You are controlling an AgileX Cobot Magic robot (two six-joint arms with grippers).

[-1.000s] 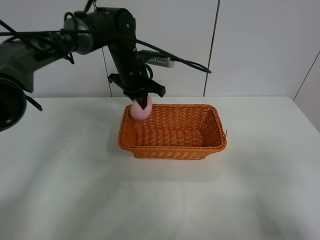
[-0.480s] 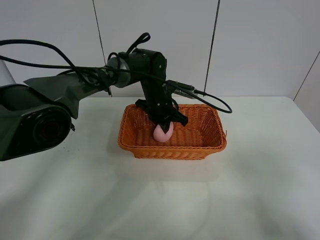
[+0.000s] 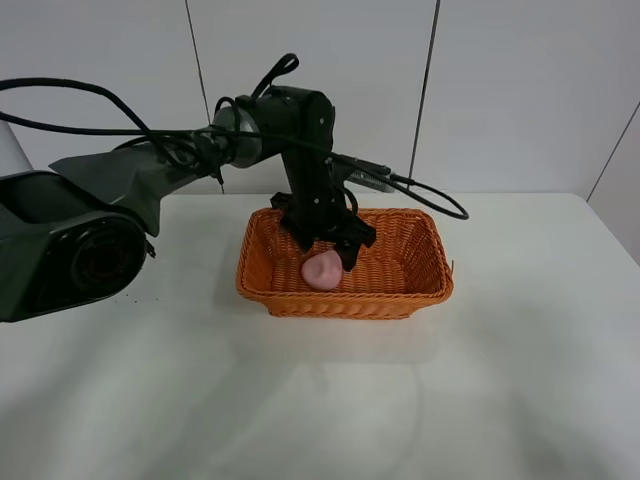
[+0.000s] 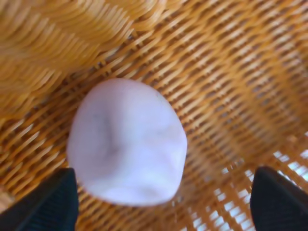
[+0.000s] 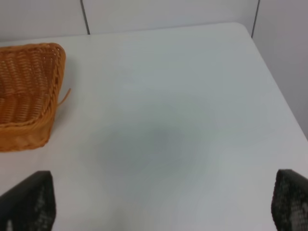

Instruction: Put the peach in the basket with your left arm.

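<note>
Now released. High view: the left gripper [image 3: 326, 243] hangs with its jaws spread over the basket [image 3: 345, 298]. The peach [image 3: 322, 270] lies loose on the woven floor, about 8 o'clock from the basket's middle, just under the fingers. A second ago it was pinched above the rim near the 10 o'clock corner. Half a second ago it was down inside, still clamped. Since then the jaws have let go and lifted a little. Judgement: the placing itself looks done, and only pulling the left arm [image 3: 300, 150] up and out remains. The table [image 3: 150, 380] carries nothing but the basket. Left wrist view: the peach [image 4: 126, 161] sits on the weave [image 4: 231, 96] near the foot of the sloping wall. One dark fingertip [image 4: 53, 202] is close beside it and the other well clear, so there is no grip. Right wrist view: the right gripper [image 5: 159, 204] is spread wide with nothing between its tips, over bare tabletop [image 5: 168, 120]. A corner of the basket [image 5: 29, 91] shows off to one side, well apart from it. Count: one peach, one basket, two grippers with two fingertips showing on each. Only the left arm appears in the high view.
</note>
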